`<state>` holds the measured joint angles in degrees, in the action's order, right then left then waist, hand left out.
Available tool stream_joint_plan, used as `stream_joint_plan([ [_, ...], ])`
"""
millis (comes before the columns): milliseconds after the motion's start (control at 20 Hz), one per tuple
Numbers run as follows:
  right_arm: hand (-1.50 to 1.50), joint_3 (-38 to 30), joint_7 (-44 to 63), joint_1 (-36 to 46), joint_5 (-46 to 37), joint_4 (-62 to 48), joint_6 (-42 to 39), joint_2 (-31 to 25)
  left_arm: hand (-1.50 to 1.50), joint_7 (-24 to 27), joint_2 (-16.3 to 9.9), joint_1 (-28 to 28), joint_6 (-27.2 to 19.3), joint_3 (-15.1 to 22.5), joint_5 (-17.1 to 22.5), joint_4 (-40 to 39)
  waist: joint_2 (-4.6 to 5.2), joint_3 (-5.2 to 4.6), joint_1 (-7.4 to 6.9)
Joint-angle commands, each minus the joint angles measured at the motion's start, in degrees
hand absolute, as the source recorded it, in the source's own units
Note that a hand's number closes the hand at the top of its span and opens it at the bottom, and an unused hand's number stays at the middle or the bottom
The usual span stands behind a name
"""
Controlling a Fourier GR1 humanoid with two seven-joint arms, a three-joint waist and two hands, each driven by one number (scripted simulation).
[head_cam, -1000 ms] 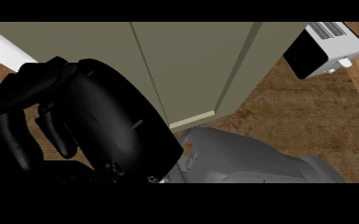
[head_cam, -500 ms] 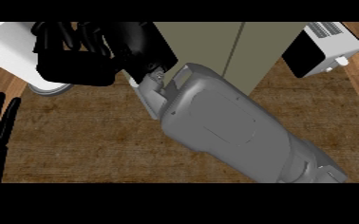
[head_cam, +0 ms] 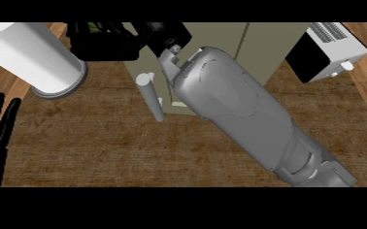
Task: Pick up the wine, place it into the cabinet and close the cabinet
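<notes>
Wood-grain counter (head_cam: 108, 150) fills most of your view, with a pale olive cabinet (head_cam: 222, 43) standing at 12 o'clock. Your right forearm (head_cam: 243, 111) comes up from 5 o'clock and runs diagonally toward 11 o'clock, ending in the black right hand (head_cam: 122, 41) at the top edge. That hand is curled round something with a bit of green showing at about 11 o'clock, likely the wine (head_cam: 94, 27), though most of it is hidden behind the fingers. Just beside the forearm, near the centre, you see the cabinet's grey bar handle (head_cam: 152, 97). A white cylinder (head_cam: 39, 58) with a grey base ring sits at 10 o'clock. A white appliance (head_cam: 326, 51) with a dark front stands at 2 o'clock. At 8 o'clock, dark fingers of your left hand (head_cam: 7, 126) show at the edge; you cannot tell how they are set.
</notes>
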<state>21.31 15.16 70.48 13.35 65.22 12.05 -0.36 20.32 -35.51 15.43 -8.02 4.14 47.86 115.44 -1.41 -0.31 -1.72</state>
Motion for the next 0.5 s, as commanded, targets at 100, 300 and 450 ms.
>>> stream_joint_plan([
  [100,1.5,-4.38,-5.82,-0.07,-2.48,-10.65,-1.41,-4.84,-1.5,-0.97,0.71,1.59,0.45,1.31,-0.77,1.88,2.0,0.27,-0.5],
  [300,1.5,-3.86,-5.25,1.89,-4.11,-12.42,-1.23,-4.64,-1.5,-0.56,2.17,-2.13,0.24,1.33,-0.67,-0.83,2.23,0.18,0.09],
  [450,1.5,-3.86,-6.26,-0.18,-4.45,-11.11,-1.66,-5.66,-1.5,-1.56,1.27,-1.53,0.07,0.44,-0.92,-1.11,1.98,0.24,0.25],
])
